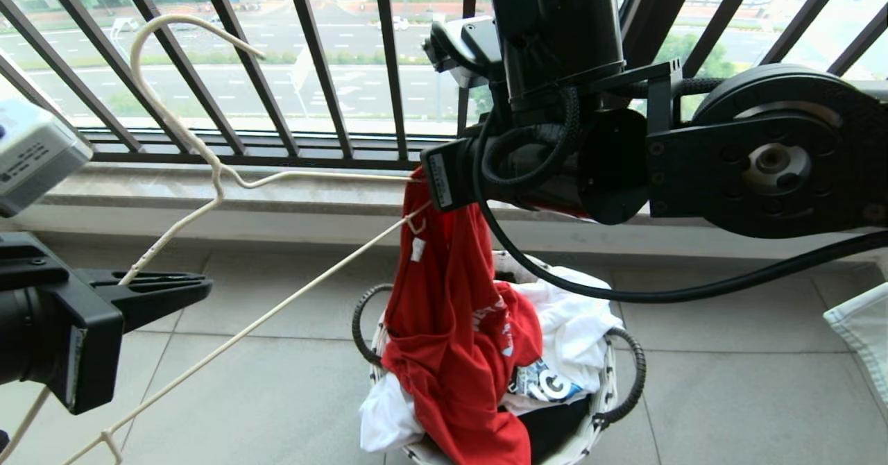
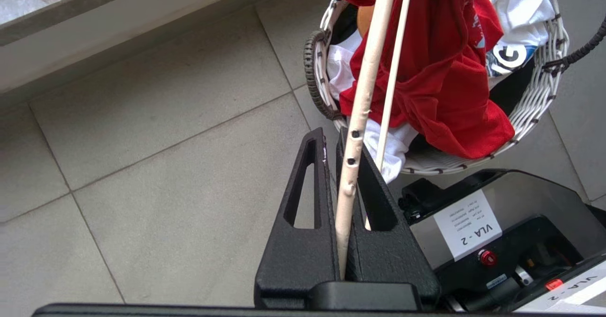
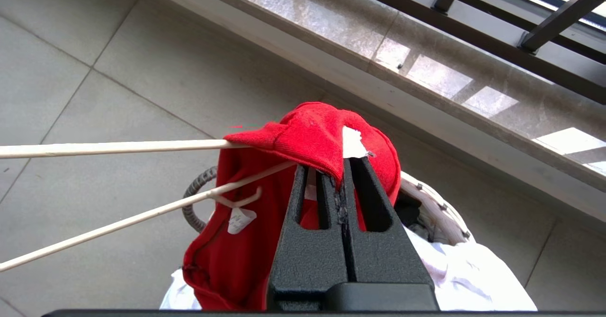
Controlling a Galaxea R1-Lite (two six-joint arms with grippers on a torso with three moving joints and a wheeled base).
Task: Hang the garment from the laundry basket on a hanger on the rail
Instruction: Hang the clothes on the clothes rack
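The left gripper (image 2: 338, 137), matte black and wedge-shaped, is pinching the thin cream wire hanger (image 1: 208, 194) at nine o'clock. The right gripper (image 3: 342, 165) is clamping the soft red garment's (image 1: 451, 326) collar, which is draping into the round woven laundry basket (image 1: 603, 395) at six o'clock.

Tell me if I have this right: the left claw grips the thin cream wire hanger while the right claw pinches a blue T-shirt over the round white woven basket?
Nearly. The T-shirt pinched by the right claw is red, not blue, as the right wrist view shows. The left claw does grip the thin cream wire hanger, to the left of the round white woven basket.
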